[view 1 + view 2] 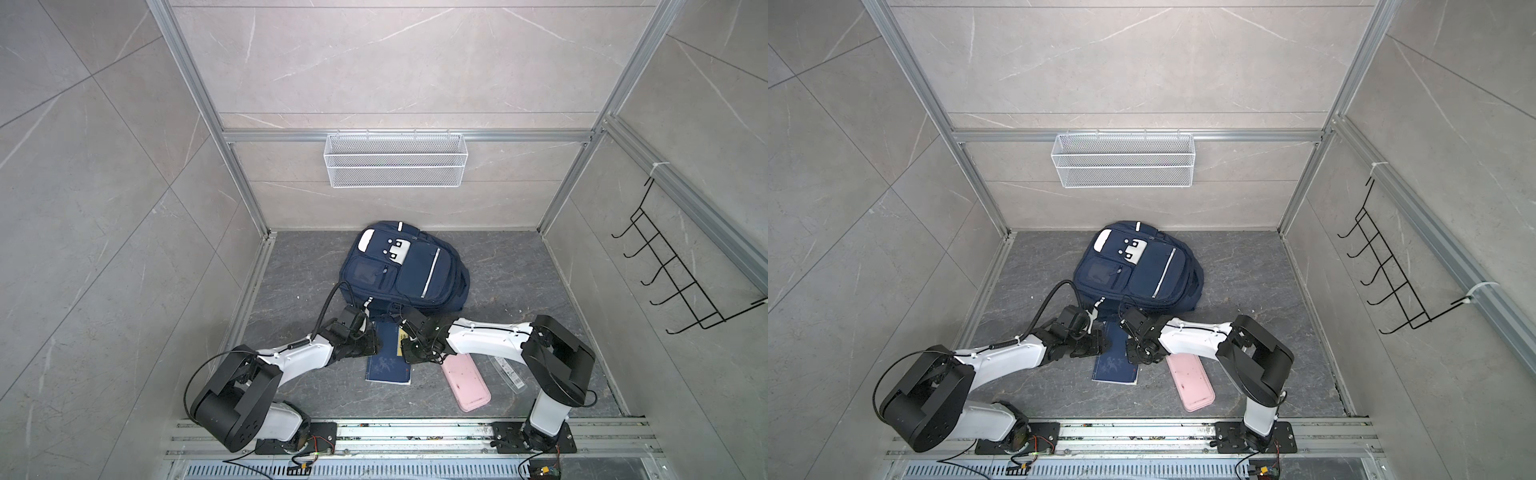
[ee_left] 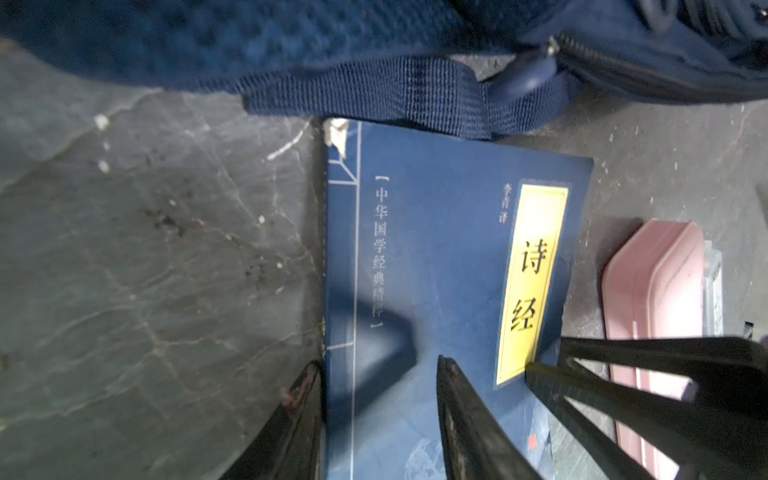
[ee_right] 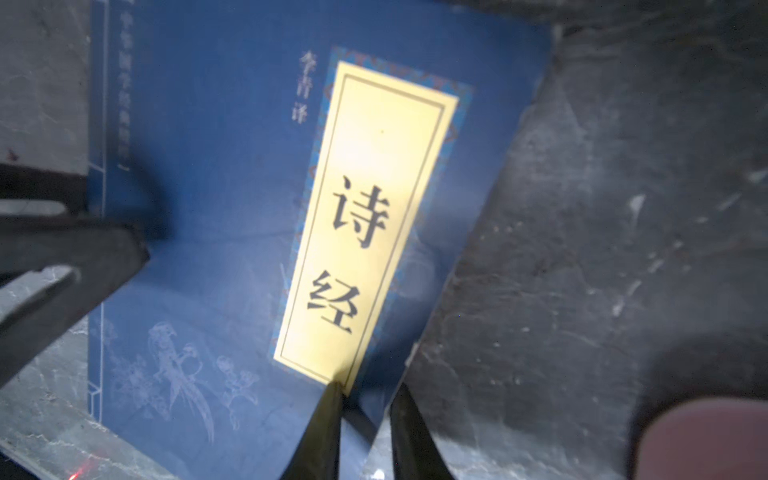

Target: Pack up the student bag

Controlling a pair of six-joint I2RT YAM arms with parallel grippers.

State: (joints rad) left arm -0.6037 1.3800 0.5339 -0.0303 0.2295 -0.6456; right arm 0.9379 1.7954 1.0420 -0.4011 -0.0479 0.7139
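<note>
**Both jaws down on the book, student bag just ahead**

The student bag (image 1: 409,276) lies flat on the table (image 1: 532,270) just ahead of both my jaws, front side up, with its near end right by them in both top views. It is a big navy-blue fabric pack. At the end farthest from my jaws sit white patches (image 1: 368,242), rounded and pale against the blue. A silver stripe (image 1: 430,272) runs lengthwise down the front pocket on the side of my right jaws. On the side of my left jaws is a smaller window pocket (image 1: 363,272) with a darker panel. Seen from my left wrist, the fabric is coarse-woven. A ribbed webbing strap (image 2: 374,97) lies across the far end of the book (image 2: 436,249), and a rounded navy zip pull (image 2: 525,77) sits at the end of a row of zip teeth.

My left jaws stand apart. One of the fingertips (image 2: 301,399) is down beside the book's spine and the other is over the cover, with the spine-side strip of the book between them. My right jaws are close together at the book's opposite long edge. One tip is on the cover by the yellow label (image 3: 365,216) and the other is just off the edge. Whether they pinch that edge I cannot tell. A pink case (image 1: 465,384) lies on the table just outside my right jaws.
</note>
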